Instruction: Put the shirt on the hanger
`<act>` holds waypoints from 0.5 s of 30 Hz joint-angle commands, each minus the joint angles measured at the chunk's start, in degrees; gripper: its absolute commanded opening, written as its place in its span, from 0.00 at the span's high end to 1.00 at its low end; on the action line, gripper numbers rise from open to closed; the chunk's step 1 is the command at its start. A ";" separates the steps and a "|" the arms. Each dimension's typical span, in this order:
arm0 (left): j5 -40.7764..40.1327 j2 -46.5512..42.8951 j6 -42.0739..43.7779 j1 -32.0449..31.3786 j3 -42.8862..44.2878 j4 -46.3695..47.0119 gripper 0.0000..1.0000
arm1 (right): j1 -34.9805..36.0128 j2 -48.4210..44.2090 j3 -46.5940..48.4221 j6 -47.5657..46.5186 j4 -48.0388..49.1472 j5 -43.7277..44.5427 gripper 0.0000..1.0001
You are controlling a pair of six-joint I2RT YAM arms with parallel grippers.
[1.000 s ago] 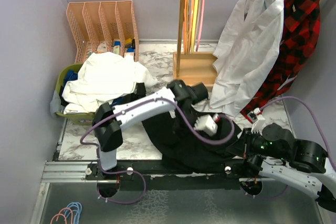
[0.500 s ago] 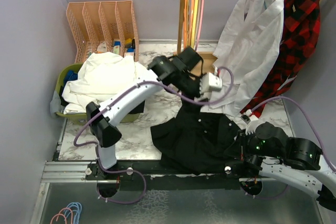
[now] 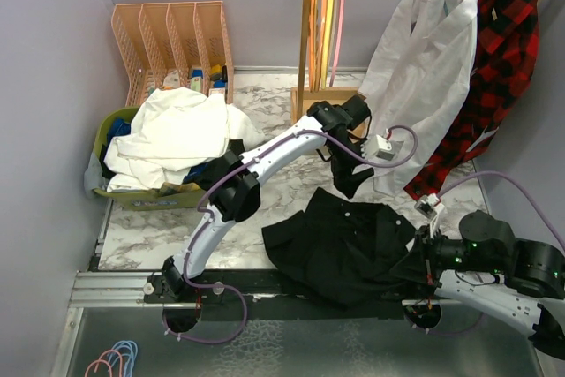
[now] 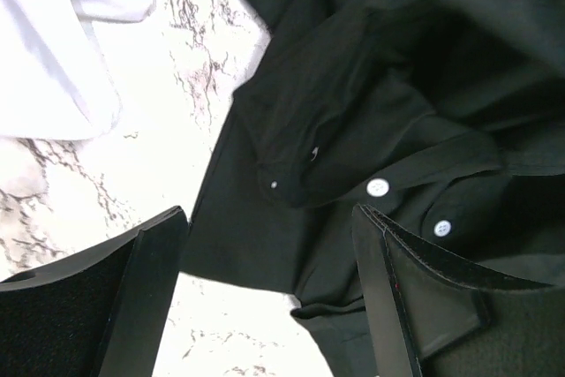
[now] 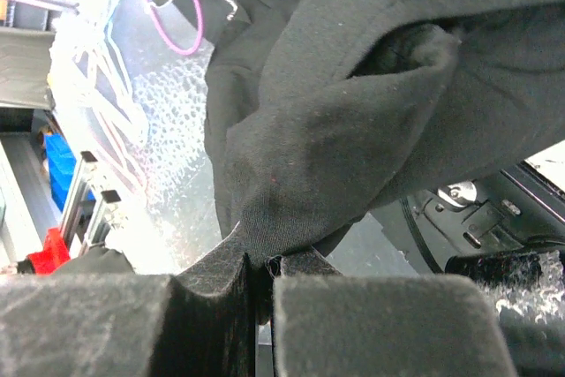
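**Shirt in hand, hanger not yet fetched**

The shirt lies crumpled on the counter in the lower centre of the top view, reaching the counter's front edge. It is not spread flat. The left wrist view shows folded cloth and a few white buttons, and the collar is hard to pick out. The hanger hangs on the wooden rack at the top centre. It is well apart from the shirt, and neither arm touches it.

The right jaws, at the lower right of the top view, are clamped on a bunched fold of the black cloth. The right wrist view shows that fold pinched tight between the pads. The left jaws stand apart with nothing between them. They hover over the shirt's upper edge, between it and the foot of the rack.

By my judgement the task is at an early stage, with only a hold on the garment in place. What is left:

- take the hanger off the rack
- bring it to the shirt
- open the neck
- feed both hanger shoulders into the shirt's shoulders

None of this shows as started. The slack, dark cloth will likely make finding the collar the hard part.
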 commanded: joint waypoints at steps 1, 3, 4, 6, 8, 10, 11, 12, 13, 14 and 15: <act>6.55 0.80 -7.27 0.38 2.07 1.54 0.23 | -0.46 -0.71 4.86 -3.15 -3.81 -3.32 0.99; 10.52 2.34 -8.46 0.16 2.85 1.02 0.22 | -0.48 -0.65 4.82 -3.35 -4.28 -3.24 0.99; 12.38 3.54 -8.48 -0.15 3.56 -0.06 0.22 | -0.55 -0.83 4.52 -3.47 -4.19 -3.45 0.99; 14.95 5.39 -8.27 -0.91 4.40 -2.30 0.21 | -0.54 -1.21 4.03 -3.58 -3.71 -3.70 0.99; 17.04 6.61 -7.54 -1.83 4.00 -4.14 0.21 | -0.58 -1.81 3.66 -3.76 -3.45 -3.81 0.99; 19.39 7.35 -6.08 -2.84 3.17 -6.34 0.21 | -0.63 -2.37 3.32 -3.83 -3.35 -3.64 0.99; 20.11 7.61 -5.44 -3.44 2.77 -7.12 0.21 | -0.63 -2.49 3.07 -3.88 -3.33 -3.70 0.99; 20.34 7.69 -5.30 -4.08 2.15 -7.35 0.21 | -0.69 -2.66 2.81 -3.89 -3.27 -3.72 0.99; 20.26 7.67 -5.17 -4.80 1.42 -7.16 0.21 | -0.74 -2.71 2.54 -4.01 -3.25 -3.72 0.99; 19.81 7.62 -5.12 -5.41 0.76 -6.86 0.21 | -0.79 -2.75 2.38 -4.12 -3.17 -3.72 0.99; 19.06 7.62 -5.67 -5.96 0.07 -6.05 0.22 | -0.72 -2.78 2.22 -4.25 -2.97 -3.60 0.99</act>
